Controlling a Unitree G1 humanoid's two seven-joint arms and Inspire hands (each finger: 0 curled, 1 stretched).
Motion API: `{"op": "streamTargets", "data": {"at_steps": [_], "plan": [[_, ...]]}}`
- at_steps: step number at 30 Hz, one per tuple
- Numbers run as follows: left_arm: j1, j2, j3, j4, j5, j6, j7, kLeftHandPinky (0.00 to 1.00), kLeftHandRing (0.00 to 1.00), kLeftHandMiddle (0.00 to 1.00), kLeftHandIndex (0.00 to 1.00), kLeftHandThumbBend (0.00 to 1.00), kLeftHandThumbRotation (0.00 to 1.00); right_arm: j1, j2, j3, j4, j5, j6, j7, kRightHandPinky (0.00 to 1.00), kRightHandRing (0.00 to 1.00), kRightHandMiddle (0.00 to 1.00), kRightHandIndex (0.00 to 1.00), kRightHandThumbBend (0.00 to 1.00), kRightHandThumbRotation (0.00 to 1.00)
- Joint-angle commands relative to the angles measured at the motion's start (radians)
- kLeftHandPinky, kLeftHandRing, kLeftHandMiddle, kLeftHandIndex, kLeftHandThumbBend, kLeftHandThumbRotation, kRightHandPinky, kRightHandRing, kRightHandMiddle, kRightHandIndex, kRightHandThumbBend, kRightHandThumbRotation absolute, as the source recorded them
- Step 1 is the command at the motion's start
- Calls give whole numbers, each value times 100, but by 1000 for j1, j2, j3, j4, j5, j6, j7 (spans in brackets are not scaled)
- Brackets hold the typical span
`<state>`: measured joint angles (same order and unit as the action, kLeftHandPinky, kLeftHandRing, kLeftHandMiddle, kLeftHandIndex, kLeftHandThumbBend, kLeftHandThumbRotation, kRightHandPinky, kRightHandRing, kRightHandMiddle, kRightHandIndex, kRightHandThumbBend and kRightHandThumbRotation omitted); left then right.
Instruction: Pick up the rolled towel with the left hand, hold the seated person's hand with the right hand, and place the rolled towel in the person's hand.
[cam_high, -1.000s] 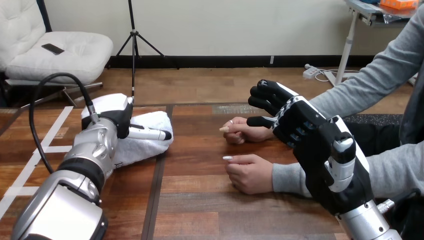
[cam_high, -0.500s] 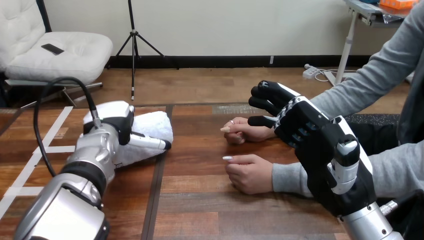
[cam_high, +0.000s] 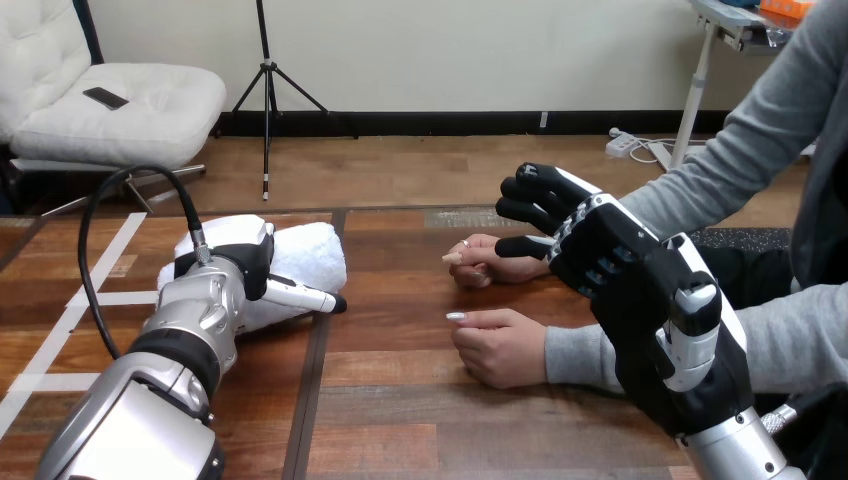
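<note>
At the left of the frame, the left hand (cam_high: 232, 262) lies over the rolled towel (cam_high: 305, 250), which rests on the table (cam_high: 400, 400). I cannot tell whether it grips the towel. Right of centre, the right hand (cam_high: 600, 255) is loosely unclenched and empty, just beside the person's farther hand (cam_high: 485, 265).

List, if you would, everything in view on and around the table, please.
table: one, brown wood, across the view.
rolled towel: one, white, on the table at left.
person's farther hand: one, resting on the table, centre.
person's nearer hand: one, resting on the table, closer to the robot.
left hand: one, black and white, on the rolled towel.
right hand: one, black and white, open, raised beside the person's farther hand.
</note>
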<state>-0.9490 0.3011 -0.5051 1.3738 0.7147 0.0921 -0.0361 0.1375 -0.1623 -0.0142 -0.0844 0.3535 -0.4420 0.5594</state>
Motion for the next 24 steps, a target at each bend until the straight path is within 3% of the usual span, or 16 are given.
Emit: {"op": "streamTargets", "data": {"at_steps": [1,13,24], "plan": [[-33,1,-16,-4,12,9,-8,100,100,100,100,99,74,-26,-4,-14,-63,11,-21,-8,73,85,86,84,100,100],[-36,1,-17,-5,6,16,-45,100,100,100,100,98,74,-22,-8,-12,-75,21,-22,3,72,85,86,85,100,100],[-30,-2,-26,-4,13,27,-45,100,100,100,100,95,75,-15,-4,-13,-81,23,-20,1,71,85,86,85,100,100]]}}
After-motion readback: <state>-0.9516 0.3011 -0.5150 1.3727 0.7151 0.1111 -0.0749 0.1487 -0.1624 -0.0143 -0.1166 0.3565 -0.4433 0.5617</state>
